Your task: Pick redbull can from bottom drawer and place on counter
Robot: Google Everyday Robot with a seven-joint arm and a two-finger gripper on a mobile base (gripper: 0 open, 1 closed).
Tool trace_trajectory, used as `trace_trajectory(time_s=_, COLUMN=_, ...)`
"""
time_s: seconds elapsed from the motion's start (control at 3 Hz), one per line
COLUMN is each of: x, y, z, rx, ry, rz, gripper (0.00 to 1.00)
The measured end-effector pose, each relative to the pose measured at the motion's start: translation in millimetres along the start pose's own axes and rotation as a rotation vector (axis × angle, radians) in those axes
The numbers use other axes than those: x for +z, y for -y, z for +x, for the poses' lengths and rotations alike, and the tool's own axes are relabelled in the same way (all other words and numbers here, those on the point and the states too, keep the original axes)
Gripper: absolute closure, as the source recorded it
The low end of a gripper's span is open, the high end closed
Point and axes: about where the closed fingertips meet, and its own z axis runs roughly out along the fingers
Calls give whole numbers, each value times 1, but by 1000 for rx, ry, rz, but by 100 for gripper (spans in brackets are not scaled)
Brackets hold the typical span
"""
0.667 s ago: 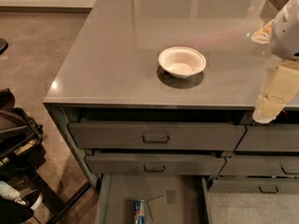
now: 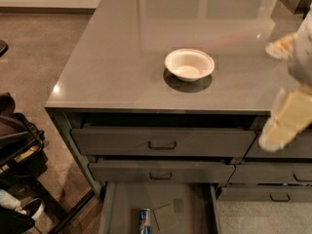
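Note:
The redbull can [image 2: 145, 221] is a slim blue-and-silver can on the floor of the open bottom drawer [image 2: 126, 204], at the frame's lower edge, next to a square grey card [image 2: 165, 216]. The counter [image 2: 122, 57] is a glossy grey top above the drawers. My gripper [image 2: 282, 87] hangs at the far right, over the counter's front right edge. Its cream fingers [image 2: 285, 123] are spread apart and hold nothing. It is well above and to the right of the can.
A white bowl [image 2: 189, 64] sits on the counter's middle. Two shut handled drawers [image 2: 162, 143] are above the open one, with more drawers [image 2: 278, 179] to the right. Dark bags and a frame [image 2: 19, 160] stand on the floor at left.
My gripper has moved down a little at the right edge. The can, bowl and drawers have not moved.

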Motion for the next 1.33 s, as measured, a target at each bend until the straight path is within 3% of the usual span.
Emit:
trace_trajectory(time_s=0.33, x=20, y=-50, z=-3, rx=108, ry=130, rz=17, gripper=0)
trace_trajectory(time_s=0.67, x=74, y=-87, z=-19, rx=182, ry=260, rz=-24, gripper=0)
trace_trajectory(time_s=1.0, x=120, y=-111, z=-33, rx=239, ry=331, rz=-63, gripper=0)
trace_trajectory(time_s=1.33, x=123, y=-112, z=-31, rx=247, ry=330, rz=-61, gripper=0)
